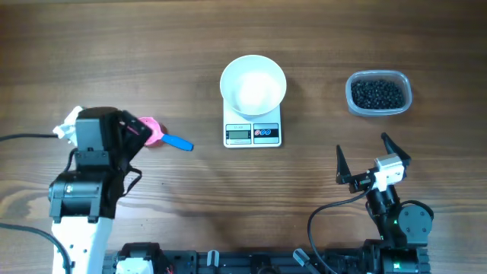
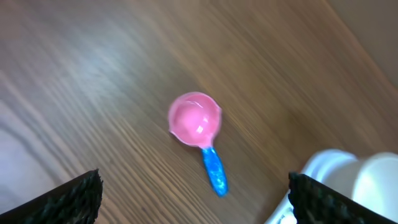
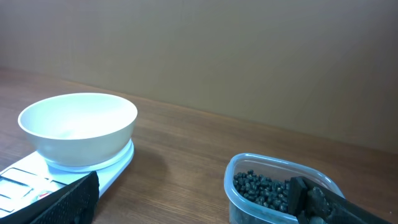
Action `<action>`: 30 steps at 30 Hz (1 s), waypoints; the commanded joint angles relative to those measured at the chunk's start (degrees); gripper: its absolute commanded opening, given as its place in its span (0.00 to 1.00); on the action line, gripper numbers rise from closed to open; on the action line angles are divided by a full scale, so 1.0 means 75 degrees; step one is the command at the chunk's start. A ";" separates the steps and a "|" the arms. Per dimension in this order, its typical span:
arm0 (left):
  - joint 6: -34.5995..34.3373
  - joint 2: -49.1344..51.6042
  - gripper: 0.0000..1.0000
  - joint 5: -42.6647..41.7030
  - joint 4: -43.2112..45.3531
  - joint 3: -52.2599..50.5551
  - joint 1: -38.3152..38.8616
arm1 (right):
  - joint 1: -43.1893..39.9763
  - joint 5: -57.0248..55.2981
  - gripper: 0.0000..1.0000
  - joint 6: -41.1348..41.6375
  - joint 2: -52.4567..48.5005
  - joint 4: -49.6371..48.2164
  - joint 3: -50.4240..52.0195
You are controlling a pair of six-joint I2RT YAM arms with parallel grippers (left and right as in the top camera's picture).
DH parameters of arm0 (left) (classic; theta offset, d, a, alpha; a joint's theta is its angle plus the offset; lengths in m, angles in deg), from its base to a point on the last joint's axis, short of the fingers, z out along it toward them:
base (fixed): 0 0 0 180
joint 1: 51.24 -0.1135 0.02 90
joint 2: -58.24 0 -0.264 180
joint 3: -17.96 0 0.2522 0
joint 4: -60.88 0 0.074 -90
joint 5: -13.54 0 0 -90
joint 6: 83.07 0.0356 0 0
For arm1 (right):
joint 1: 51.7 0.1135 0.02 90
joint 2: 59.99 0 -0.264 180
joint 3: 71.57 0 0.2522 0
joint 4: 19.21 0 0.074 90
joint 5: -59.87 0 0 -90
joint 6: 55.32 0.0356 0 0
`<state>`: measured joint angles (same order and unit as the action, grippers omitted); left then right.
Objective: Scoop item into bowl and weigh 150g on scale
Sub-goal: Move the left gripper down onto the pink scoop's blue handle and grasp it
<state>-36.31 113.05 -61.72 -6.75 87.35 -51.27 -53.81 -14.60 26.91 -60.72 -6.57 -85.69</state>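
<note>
1. Hovering over the table (image 1: 152, 46) with left end effector (image 2: 194, 186) gaping wide, gripping nothing.
2. Holding right end effector (image 1: 361, 143) equally wide (also empty).
3. Bearing the bowl (image 1: 253, 82), mid-table: scale (image 1: 253, 133).
4. Heaping inside clear tub (image 1: 354, 103): item (image 1: 378, 93).
5. Lying beneath left end effector: pink scoop (image 2: 194, 118).

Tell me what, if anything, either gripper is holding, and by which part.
Nothing is held. The left gripper is open above the pink scoop, which lies on the table; the right gripper is open and empty.

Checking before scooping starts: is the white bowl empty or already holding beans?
Empty. The bowl shows only bare white inside, from overhead; the black beads lie in the clear tub.
</note>
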 commanded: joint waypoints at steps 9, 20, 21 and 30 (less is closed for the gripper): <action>-0.0323 0.0525 1.00 -0.0420 -0.0163 0.0085 -0.1035 | 0.0044 -0.0070 1.00 0.0050 0.0070 -0.0017 0.0009; -0.1891 0.2264 0.89 -0.0507 -0.0353 0.0082 -0.1035 | 0.0044 -0.0070 1.00 0.0050 0.0070 -0.0017 0.0009; -0.2165 0.2658 0.87 -0.0513 -0.0280 0.0082 -0.1035 | 0.0044 -0.0070 1.00 0.0050 0.0070 -0.0017 0.0009; -0.2760 0.5027 0.59 -0.0915 0.1072 0.0082 -0.1026 | 0.0044 -0.0070 1.00 0.0050 0.0070 -0.0017 0.0009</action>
<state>-55.83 147.64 -68.23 -0.17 87.42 -58.55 -53.81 -14.60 26.91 -60.72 -6.55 -85.69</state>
